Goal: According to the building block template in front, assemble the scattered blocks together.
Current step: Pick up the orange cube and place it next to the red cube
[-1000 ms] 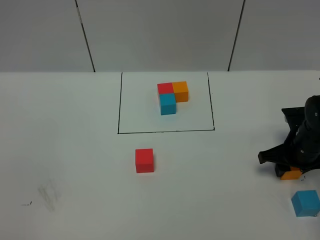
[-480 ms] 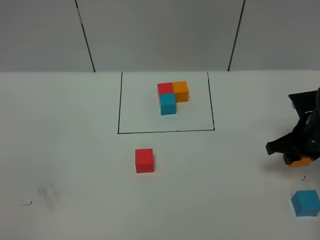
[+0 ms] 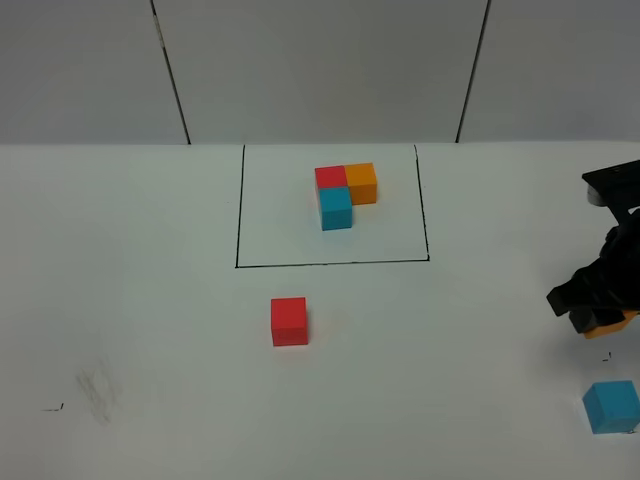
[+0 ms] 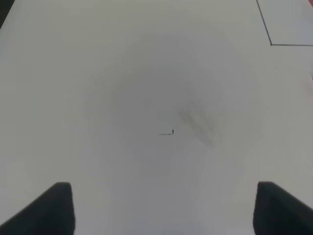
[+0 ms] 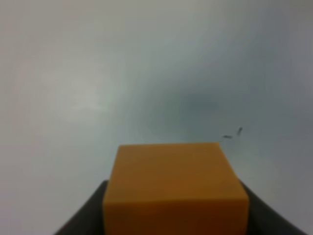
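So, nothing's joined yet: your right fingers [image 3: 573, 300] clench the orange cube [image 5: 173, 186] at the right edge; the red cube [image 3: 289, 321] sits alone on the desk [image 3: 150, 300], left of centre; the blue cube [image 3: 611, 406] lies near right; left fingers [image 4: 58, 208] gape, empty.

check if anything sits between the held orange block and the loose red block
Nothing visible does. The orange block in the right gripper has an open line to the red block; the blue block lies off it.

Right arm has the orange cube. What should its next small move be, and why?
Probably carry the orange cube leftward toward the loose red cube: the right gripper is shut on it, far to red's right, and the template shows orange touching red's right side.
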### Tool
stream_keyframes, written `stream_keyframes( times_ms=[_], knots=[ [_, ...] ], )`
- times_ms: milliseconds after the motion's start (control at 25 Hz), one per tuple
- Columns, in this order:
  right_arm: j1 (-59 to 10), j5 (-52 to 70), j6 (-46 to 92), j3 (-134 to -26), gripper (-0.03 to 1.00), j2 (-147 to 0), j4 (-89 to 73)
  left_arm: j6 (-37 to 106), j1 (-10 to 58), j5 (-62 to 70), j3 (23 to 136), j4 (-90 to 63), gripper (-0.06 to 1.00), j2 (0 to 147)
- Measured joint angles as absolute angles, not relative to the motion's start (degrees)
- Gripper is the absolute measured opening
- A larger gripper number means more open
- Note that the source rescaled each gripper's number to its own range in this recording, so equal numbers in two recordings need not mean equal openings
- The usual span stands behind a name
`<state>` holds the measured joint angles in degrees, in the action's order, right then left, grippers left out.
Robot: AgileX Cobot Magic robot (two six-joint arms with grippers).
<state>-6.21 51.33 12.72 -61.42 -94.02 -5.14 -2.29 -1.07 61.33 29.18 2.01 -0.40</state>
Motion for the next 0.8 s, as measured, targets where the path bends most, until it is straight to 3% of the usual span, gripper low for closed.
stream_keyframes(
  times_ms=[200,360,600,800],
  knots=[
    [-7.0,53.7,26.4,-61.4,0.01,-93.8,-15.0,-2.3,-1.1,61.3,29.2,2.0,0.85,-0.4],
    [-13.4,55.0,34.1,-62.7,0.01,-93.8,-17.1,-2.3,-1.1,61.3,29.2,2.0,0.85,-0.4],
    [-25.1,53.4,35.9,-69.1,0.01,-93.8,-11.6,-2.3,-1.1,61.3,29.2,2.0,0.85,-0.4],
    [-28.2,52.9,36.7,-74.2,0.01,-94.5,-8.8,-2.3,-1.1,61.3,29.2,2.0,0.85,-0.4]
  ],
)
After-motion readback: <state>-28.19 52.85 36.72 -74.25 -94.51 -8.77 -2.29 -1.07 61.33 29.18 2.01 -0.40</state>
